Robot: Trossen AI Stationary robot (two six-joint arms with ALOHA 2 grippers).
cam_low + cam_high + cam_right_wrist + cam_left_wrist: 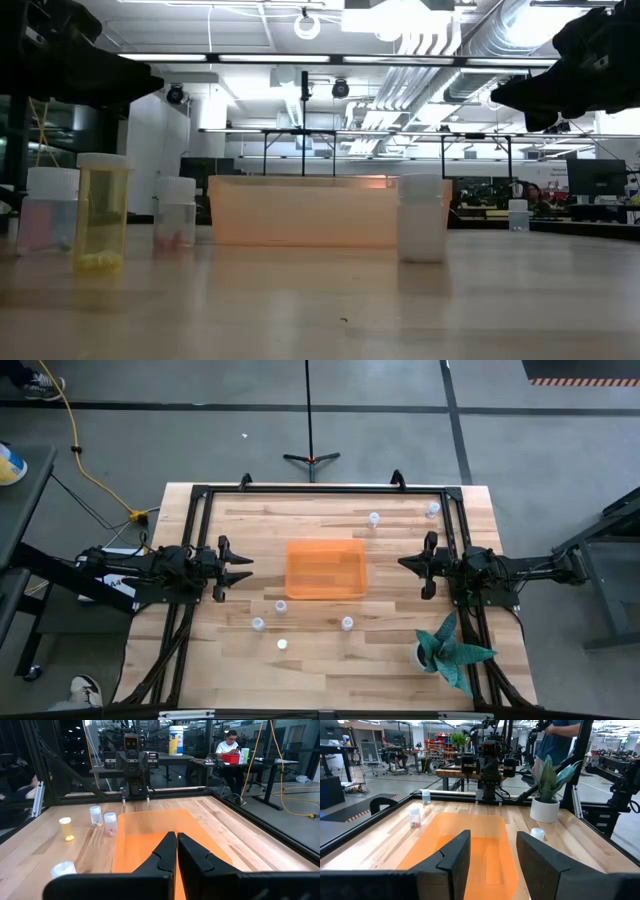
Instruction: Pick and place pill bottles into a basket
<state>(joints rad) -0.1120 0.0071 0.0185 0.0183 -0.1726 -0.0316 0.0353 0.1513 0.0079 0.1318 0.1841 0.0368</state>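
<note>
High view: basket [325, 569] holds no pill bottles [258, 624] | left claw [243, 567] open | right claw [402, 563] closed

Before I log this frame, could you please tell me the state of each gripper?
Left gripper: open, holding nothing, beside the translucent orange plastic basket.
Right gripper: shut, holding nothing, on the basket's other side.

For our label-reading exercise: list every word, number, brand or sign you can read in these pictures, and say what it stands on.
No text can be read anywhere.
Small white-capped pill bottles: any labels are too small to read.
Translucent orange plastic basket: no print visible.
White tub with yellow label on a far desk: print is blurred, unreadable.
Orange-and-black striped floor marking: stripes only, no words.
</note>
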